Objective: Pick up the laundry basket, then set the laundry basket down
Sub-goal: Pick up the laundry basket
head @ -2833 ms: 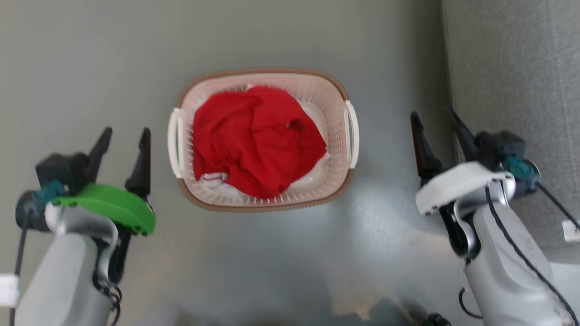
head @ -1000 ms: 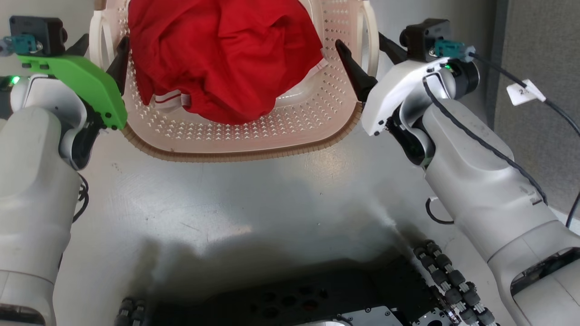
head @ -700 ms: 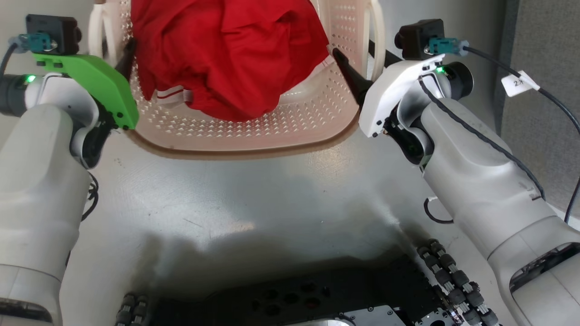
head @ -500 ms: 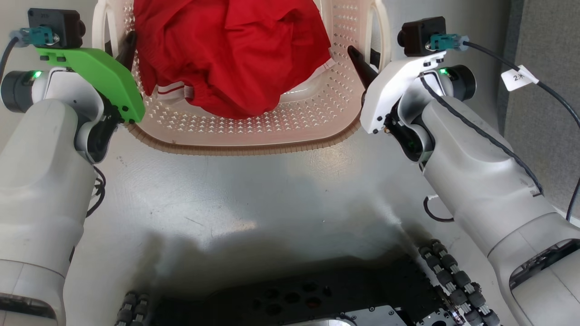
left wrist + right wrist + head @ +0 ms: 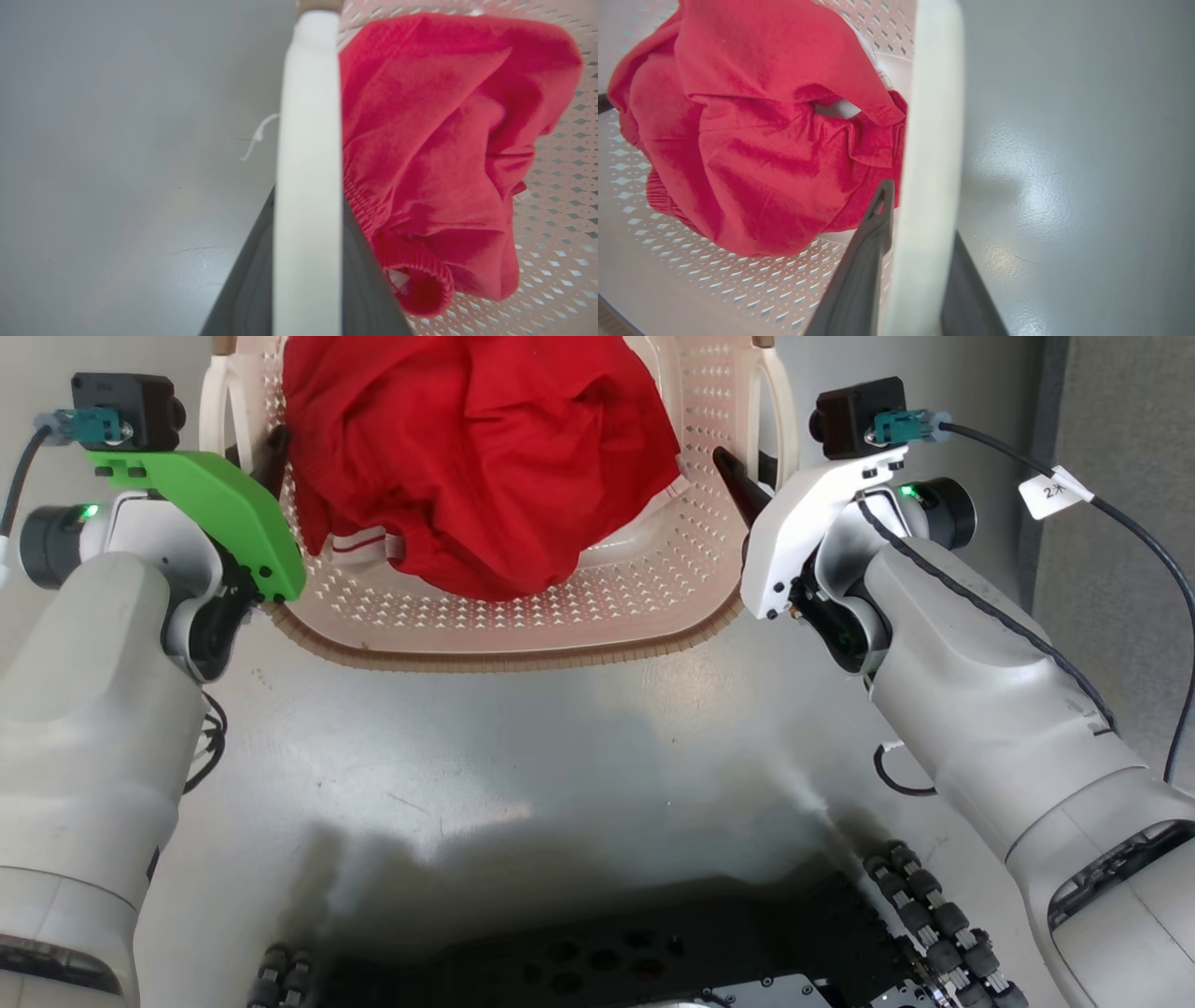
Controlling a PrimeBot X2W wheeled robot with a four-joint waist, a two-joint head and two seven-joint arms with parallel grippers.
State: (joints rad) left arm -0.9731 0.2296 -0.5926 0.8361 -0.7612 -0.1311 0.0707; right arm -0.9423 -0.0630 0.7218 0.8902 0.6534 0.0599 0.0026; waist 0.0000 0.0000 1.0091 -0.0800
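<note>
The laundry basket (image 5: pixel 597 602), cream perforated plastic with a brown rim, sits at the top of the head view with a red garment (image 5: pixel 485 457) heaped inside. My left gripper (image 5: pixel 248 450) is shut on the basket's left white handle (image 5: pixel 217 420). My right gripper (image 5: pixel 754 469) is shut on the right handle (image 5: pixel 782 411). In the left wrist view the handle (image 5: pixel 308 116) runs between my left gripper's (image 5: pixel 306 219) dark fingers. The right wrist view has the other handle (image 5: pixel 934 93) clamped in my right gripper (image 5: pixel 920 233). Whether the basket rests on the floor I cannot tell.
Grey glossy floor (image 5: pixel 523 756) lies all round the basket. My dark wheeled base (image 5: pixel 653 961) is at the bottom edge of the head view. A grey textured surface (image 5: pixel 1120 420) rises along the right side. A white thread (image 5: pixel 254 142) lies on the floor.
Earlier both grippers stood open, apart from the basket on either side; now each is shut on a handle. The head camera has dipped toward my base. In the last second the basket shifted slightly.
</note>
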